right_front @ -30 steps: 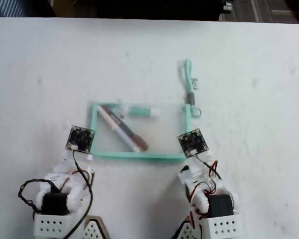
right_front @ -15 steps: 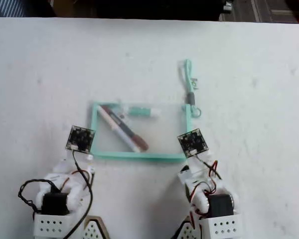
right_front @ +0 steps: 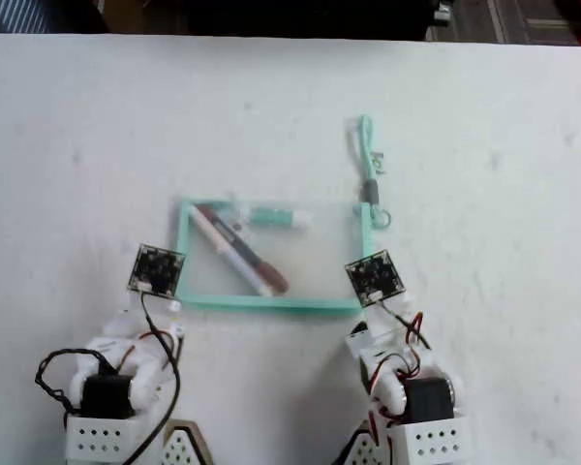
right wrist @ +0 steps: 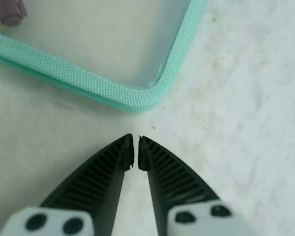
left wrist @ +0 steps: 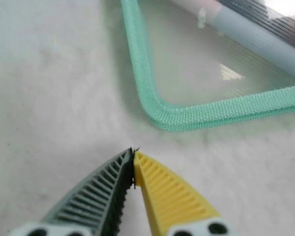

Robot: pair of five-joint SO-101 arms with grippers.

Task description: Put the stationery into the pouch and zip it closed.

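The pouch (right_front: 271,302), clear with a green woven border, lay flat near the middle of the table (right_front: 484,145). Three pieces of stationery were inside it: a long marker (right_front: 240,252) with a dark red end running from 10 o'clock to 4 o'clock, a pale pen alongside it, and a green-capped pen (right_front: 271,219) along the far edge. A green strap (right_front: 368,160) trailed from the pouch's 1 o'clock corner toward 12 o'clock. Whether the zip was drawn fully shut could not be told.

The chief risk, as I judged it, was that the pouch would slide. It was thin and slick, so a pull on the strap with nothing pinning the border would drag the whole thing rather than run the zip. A closed gripper pressing down could also skate off the narrow border, or tip the pens toward an unclosed opening.

The left gripper (left wrist: 134,153) sat at the pouch's 8 o'clock corner, its grey and yellow fingers together at the tips and holding nothing. The rounded corner lay just ahead of them, apart from them. The right gripper (right wrist: 135,142) sat at the 4 o'clock corner, its black fingers all but touching and empty. That corner lay close ahead of them, not touching.
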